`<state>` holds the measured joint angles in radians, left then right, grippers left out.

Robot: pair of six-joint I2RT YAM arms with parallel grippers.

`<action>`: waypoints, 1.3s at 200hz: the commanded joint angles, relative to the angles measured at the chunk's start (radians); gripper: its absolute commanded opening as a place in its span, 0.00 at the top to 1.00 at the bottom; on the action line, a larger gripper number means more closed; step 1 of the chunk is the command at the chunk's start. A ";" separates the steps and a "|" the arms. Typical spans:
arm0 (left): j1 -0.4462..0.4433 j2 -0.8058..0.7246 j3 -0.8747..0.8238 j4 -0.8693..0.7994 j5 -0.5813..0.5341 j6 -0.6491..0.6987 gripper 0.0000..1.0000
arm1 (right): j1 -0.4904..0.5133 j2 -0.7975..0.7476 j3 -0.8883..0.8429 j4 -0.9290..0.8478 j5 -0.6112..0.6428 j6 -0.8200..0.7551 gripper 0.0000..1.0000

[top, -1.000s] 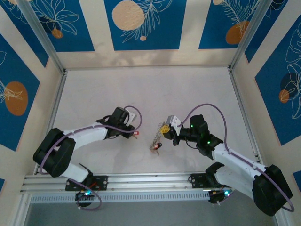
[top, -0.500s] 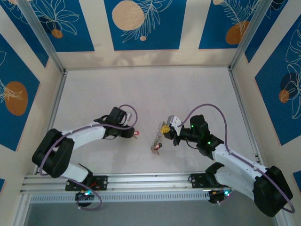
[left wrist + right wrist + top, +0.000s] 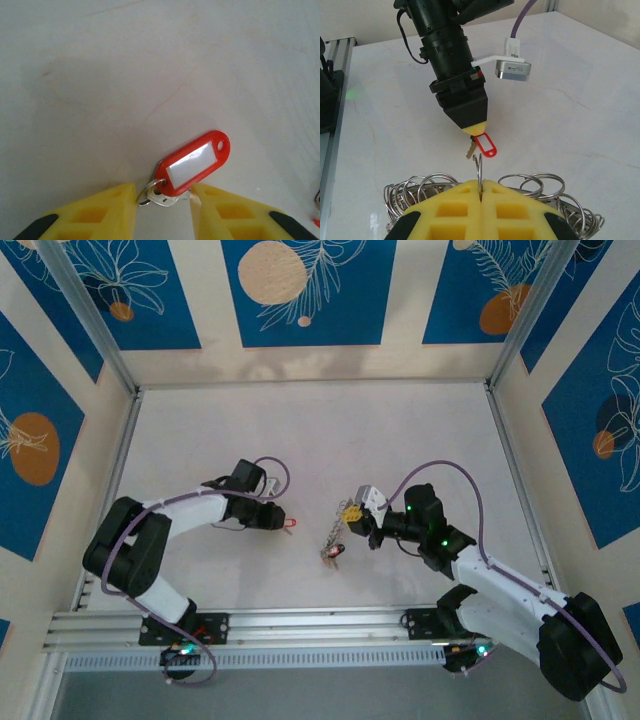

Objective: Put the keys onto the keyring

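Note:
A key with a red plastic tag (image 3: pixel 196 162) and a small split ring lies on the white table. My left gripper (image 3: pixel 162 197) is down over it, its yellow fingers (image 3: pixel 115 205) still apart on either side of the metal key head. From above, this gripper (image 3: pixel 285 522) and the key (image 3: pixel 292 524) sit left of centre. My right gripper (image 3: pixel 480 186) is shut on the keyring (image 3: pixel 479 172), whose thin wire loop stands upright between the pads. In the right wrist view the left gripper (image 3: pixel 474 130) and red-tagged key (image 3: pixel 486 145) are just beyond that loop.
A tangle of further wire rings (image 3: pixel 415 187) spreads behind both sides of my right fingers. In the top view a string of rings (image 3: pixel 333 537) trails from the right gripper (image 3: pixel 352 512) to small red and dark keys (image 3: pixel 332 554). Blue patterned walls enclose the table (image 3: pixel 320 430).
My left jaws widened and then narrowed again around the red-tagged key, and the left arm's wrist swung slightly back and left. The right arm and the keyring have not moved.

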<state>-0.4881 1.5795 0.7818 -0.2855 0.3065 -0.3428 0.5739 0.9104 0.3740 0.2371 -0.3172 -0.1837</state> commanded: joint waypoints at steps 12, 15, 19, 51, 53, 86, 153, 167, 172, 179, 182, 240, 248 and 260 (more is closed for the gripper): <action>0.006 -0.005 0.009 -0.042 0.038 0.011 0.67 | -0.008 -0.026 0.016 0.027 -0.001 -0.008 1.00; 0.007 -0.005 0.007 -0.041 0.038 0.011 0.67 | -0.008 -0.025 0.016 0.027 0.000 -0.008 1.00; 0.007 -0.003 0.006 -0.038 0.042 0.011 0.68 | -0.008 -0.025 0.016 0.027 -0.001 -0.008 1.00; 0.007 -0.002 0.001 -0.024 0.048 0.010 0.80 | -0.008 -0.030 0.015 0.024 -0.001 -0.007 1.00; 0.007 -0.003 0.000 -0.024 0.046 0.010 0.81 | -0.008 -0.030 0.015 0.024 -0.001 -0.007 1.00; 0.008 -0.023 0.005 -0.046 0.019 0.025 0.87 | -0.008 -0.034 0.011 0.027 0.003 -0.005 1.00; 0.008 -0.029 0.011 -0.089 -0.030 0.051 0.91 | -0.009 -0.035 0.002 0.039 0.007 0.001 1.00; 0.008 -0.032 0.013 -0.095 -0.046 0.059 0.92 | -0.009 -0.038 0.000 0.041 0.008 0.001 1.00; 0.008 -0.035 0.014 -0.098 -0.049 0.060 0.94 | -0.009 -0.038 0.000 0.041 0.007 0.001 1.00; 0.008 -0.039 0.014 -0.099 -0.054 0.065 0.98 | -0.009 -0.038 0.000 0.042 0.007 0.002 1.00; 0.008 -0.040 0.014 -0.100 -0.055 0.067 1.00 | -0.009 -0.039 0.000 0.042 0.007 0.001 1.00; 0.003 -0.195 0.007 -0.076 0.024 0.199 1.00 | -0.011 -0.032 0.000 0.039 -0.031 0.008 1.00; -0.001 -0.235 0.007 -0.068 0.048 0.242 1.00 | -0.011 -0.027 0.005 0.035 -0.039 0.020 1.00; -0.009 -0.297 0.017 -0.072 0.076 0.319 1.00 | -0.010 -0.017 0.021 0.023 -0.055 0.038 1.00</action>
<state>-0.4885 1.3975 0.7811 -0.3588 0.3019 -0.1867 0.5682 0.8974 0.3733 0.2375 -0.3229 -0.1787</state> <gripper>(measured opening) 0.042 0.066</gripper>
